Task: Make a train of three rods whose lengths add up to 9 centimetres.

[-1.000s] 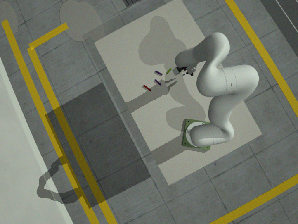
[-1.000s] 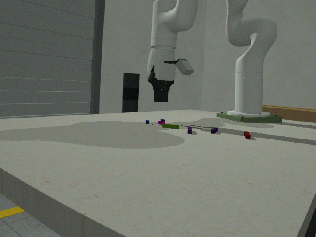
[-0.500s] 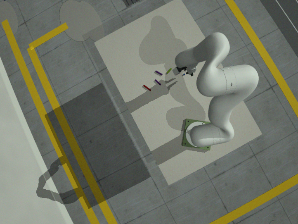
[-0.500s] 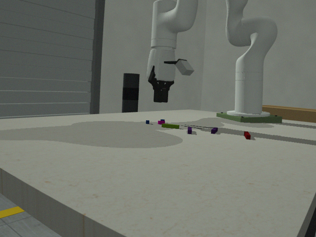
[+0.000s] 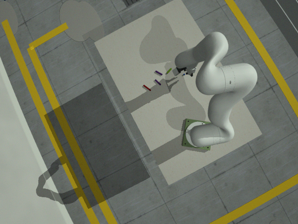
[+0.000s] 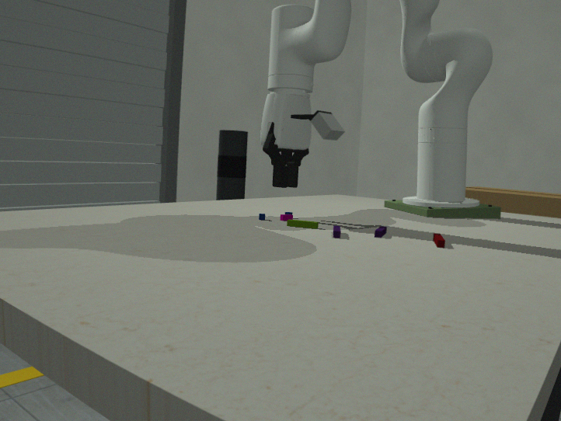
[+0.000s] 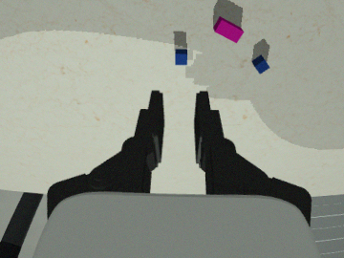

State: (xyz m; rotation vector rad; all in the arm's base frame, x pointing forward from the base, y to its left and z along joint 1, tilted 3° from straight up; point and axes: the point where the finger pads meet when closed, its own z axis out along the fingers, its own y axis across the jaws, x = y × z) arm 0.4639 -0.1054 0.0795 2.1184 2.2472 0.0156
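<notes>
- The train is not started: the rods lie separately on the desk (image 5: 142,125) (image 6: 271,317) (image 7: 62,115), and no three of them make one straight line.
- Two blue rods (image 5: 183,74) (image 6: 262,217) (image 7: 181,57) and a magenta rod (image 6: 285,217) (image 7: 228,30) lie near each other, apart; from the top, only one blue is seen.
- A lime rod (image 5: 169,71) (image 6: 301,224), an upper purple rod (image 5: 158,72) (image 6: 336,231), a lower purple rod (image 5: 157,82) (image 6: 380,231) and a red rod (image 5: 147,87) (image 6: 438,240) lie toward the other side, turned differently.
- The hand (image 5: 185,71) (image 6: 285,186) (image 7: 179,107) is above the desk, partly released; nothing is between its fingers.
- By the colours, blue, blue and red can give nine, or blue, magenta and purple; which choice is intended, one cannot tell.
- All is left: picking, aligning, closing the gaps, keeping spare rods away, letting go, and withdrawing.
</notes>
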